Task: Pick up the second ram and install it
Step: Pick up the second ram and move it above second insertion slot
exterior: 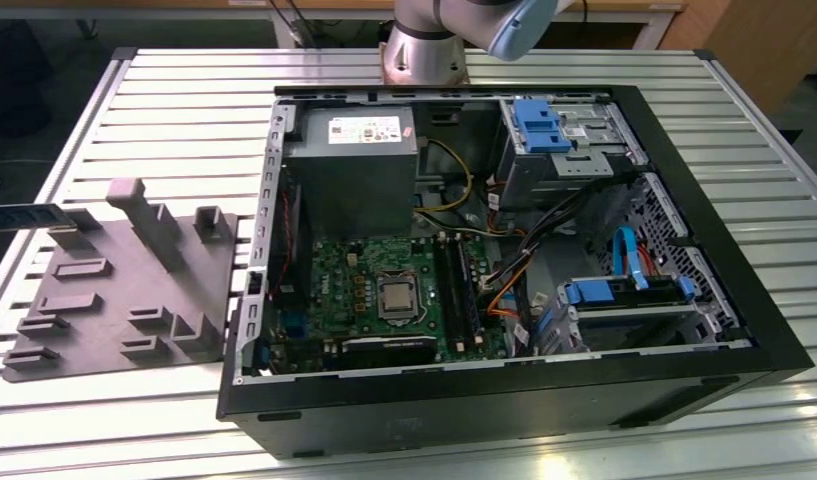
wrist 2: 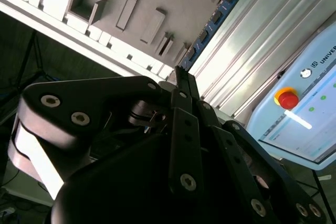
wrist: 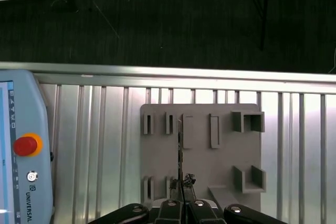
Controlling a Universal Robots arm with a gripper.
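The second ram (wrist 2: 216,18), a slim blue board with dark chips, sticks out from between the fingertips of my gripper (wrist 2: 178,73), which is shut on one end of it. In the first wrist view the ram (wrist: 179,148) appears edge-on as a thin dark line above the grey fixture plate (wrist: 202,153), running out from my gripper (wrist: 182,192). In the exterior view the ram (exterior: 24,216) hangs level at the far left edge, by the fixture plate's (exterior: 115,290) far corner. The green motherboard (exterior: 381,295) with its long ram slots (exterior: 458,290) lies inside the open computer case (exterior: 515,390).
The fixture plate carries raised blocks and posts (exterior: 148,215). A teach pendant with a red stop button (wrist: 26,145) lies on the slatted table beside the plate. Cables (exterior: 515,280), blue drive clips (exterior: 539,125) and a power supply (exterior: 352,160) crowd the case.
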